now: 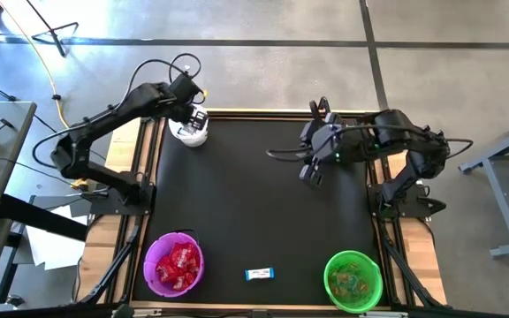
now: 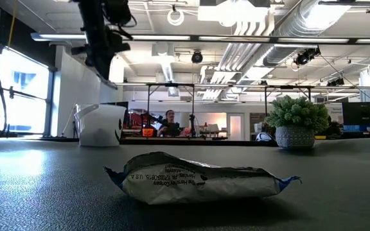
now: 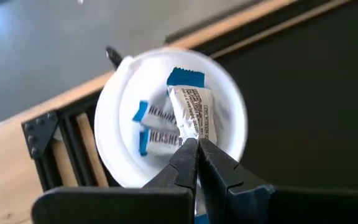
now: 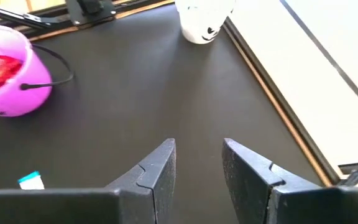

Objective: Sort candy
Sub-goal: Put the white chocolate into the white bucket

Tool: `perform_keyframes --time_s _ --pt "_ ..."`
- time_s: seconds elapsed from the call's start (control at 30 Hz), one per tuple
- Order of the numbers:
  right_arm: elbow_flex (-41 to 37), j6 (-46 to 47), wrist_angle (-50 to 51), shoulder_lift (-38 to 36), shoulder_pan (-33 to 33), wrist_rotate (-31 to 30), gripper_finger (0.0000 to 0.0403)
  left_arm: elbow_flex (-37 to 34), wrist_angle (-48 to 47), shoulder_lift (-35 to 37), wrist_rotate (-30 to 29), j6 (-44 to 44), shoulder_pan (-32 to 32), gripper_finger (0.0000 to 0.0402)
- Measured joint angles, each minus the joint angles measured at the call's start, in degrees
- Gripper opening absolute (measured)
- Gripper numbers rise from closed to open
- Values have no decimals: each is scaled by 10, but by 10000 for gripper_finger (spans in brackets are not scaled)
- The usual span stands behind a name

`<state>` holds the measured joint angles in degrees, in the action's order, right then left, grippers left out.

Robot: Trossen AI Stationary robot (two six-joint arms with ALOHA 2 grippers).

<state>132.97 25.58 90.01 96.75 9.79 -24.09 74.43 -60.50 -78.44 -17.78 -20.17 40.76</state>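
The left gripper (image 3: 197, 146) hangs directly above the small white plastic bucket (image 3: 120, 162) at the far left corner of the black table mat (image 1: 254, 194), its fingers pinched on the end of a blue-and-white wrapped mini bar (image 3: 191, 109) that dangles straight below the fingertips, over the bucket's mouth. Under that bar, two more blue-and-white bars (image 3: 157, 127) already lie on the bucket's floor. The right gripper (image 4: 197, 165) waits over the mat toward the far right side, its fingers parted with nothing between them. Well away from both grippers, at the near edge of the mat, a purple plastic bucket (image 1: 173, 265) holds a heap of shiny red packets (image 1: 177, 262), and a green plastic bucket (image 1: 353, 280) holds greenish sweets (image 1: 352, 278). Between those two buckets one last blue-and-white bar (image 1: 260, 275) lies loose on the mat, the only sweet seen outside a container. By the look of it the sorting is nearly finished: the held bar needs releasing into the white bucket, and the loose bar still has to be fetched and dropped there too.
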Motion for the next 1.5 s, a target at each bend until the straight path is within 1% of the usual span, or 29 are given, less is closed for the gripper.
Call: perform_keyframes --time_s 0.13,0.27,0.4,0.63,0.7,0.83,0.93,1.07,1.23,1.4,1.5 --pt "0 -30 0 0 -24 0 125 0 -11 -40 29 21 14 0" --pt "0 -51 0 0 -43 0 125 0 -7 -65 56 37 16 7" --pt "0 -74 0 0 -58 0 125 0 -3 -76 61 39 16 28" --pt "0 -102 0 0 -78 3 125 0 0 -79 70 43 16 75" --pt "0 -104 0 0 -81 3 125 0 1 -79 104 43 15 87" --pt "0 -101 0 0 -83 4 125 0 10 -79 210 45 -2 104" --pt "0 -101 0 0 -83 7 125 0 10 -79 265 59 -35 108" --pt "0 -100 0 0 -83 23 125 0 11 -79 300 60 -107 105" --pt "0 -89 0 0 -83 31 125 0 36 -79 325 31 -220 104" --pt "0 -61 0 0 -83 31 125 0 96 -79 325 -19 -318 104" --pt "0 -31 0 0 -79 36 125 0 134 -79 309 -59 -364 104"
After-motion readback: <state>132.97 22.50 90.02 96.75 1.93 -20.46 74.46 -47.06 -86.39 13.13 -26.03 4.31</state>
